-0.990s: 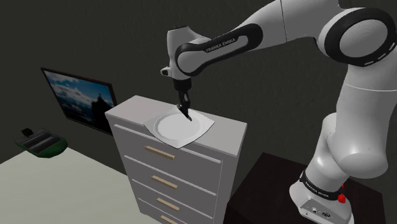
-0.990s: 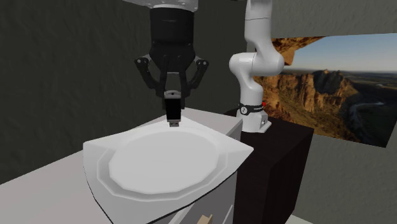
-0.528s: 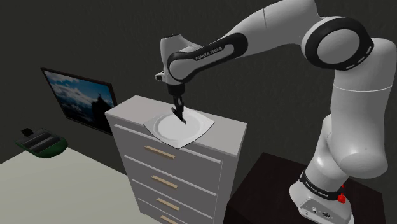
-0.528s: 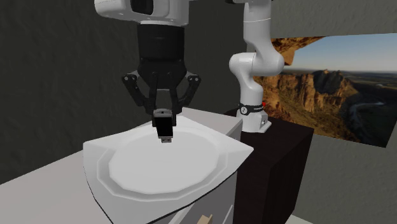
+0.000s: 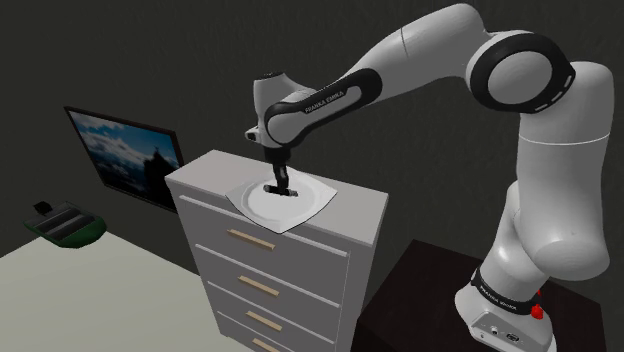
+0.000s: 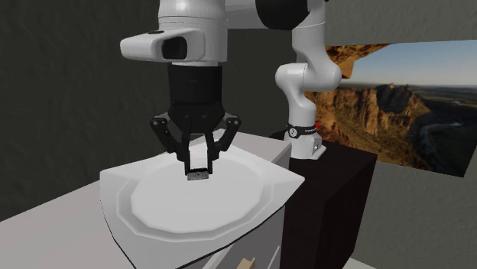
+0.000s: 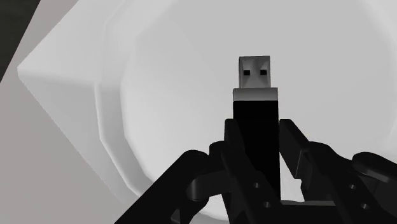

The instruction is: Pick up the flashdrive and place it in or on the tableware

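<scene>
Flashdrive [image 7: 256,121] clamped in gripper [image 7: 256,137], low over plate [image 7: 159,95].
Shoulder view: we note the white plate on a grey dresser [image 5: 300,250], with dark walls behind. Second exterior view: the gripper is lower than 0.5 s ago; contact unclear. Wrist view: black body and silver plug, clasped between the fingers [image 7: 289,137].

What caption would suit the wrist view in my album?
Black pincer clasping a black flash drive, metal plug first, over a white plate.
</scene>
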You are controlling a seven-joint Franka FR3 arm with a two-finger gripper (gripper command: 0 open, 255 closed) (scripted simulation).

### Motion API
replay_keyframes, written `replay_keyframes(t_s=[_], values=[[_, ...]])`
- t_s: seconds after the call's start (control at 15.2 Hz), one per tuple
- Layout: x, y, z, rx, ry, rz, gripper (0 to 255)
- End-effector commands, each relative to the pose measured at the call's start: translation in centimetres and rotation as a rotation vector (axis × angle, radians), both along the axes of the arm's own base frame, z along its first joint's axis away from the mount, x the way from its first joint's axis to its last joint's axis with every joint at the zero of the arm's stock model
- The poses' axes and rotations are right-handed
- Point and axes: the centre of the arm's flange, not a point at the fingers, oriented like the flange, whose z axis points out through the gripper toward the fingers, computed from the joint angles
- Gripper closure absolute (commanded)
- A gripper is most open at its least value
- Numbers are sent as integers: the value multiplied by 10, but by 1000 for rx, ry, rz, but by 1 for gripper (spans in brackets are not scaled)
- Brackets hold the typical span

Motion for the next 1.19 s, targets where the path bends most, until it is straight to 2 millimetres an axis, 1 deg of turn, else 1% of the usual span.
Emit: replay_keyframes(t_s=[0.0,0.53,0.59,0.92,1.12], values=[[0,0,-11,0,1,0,255],[0,0,-11,0,1,0,255],[0,0,-11,0,1,0,0],[0,0,-11,0,1,0,0],[0,2,29,0,1,0,0]])
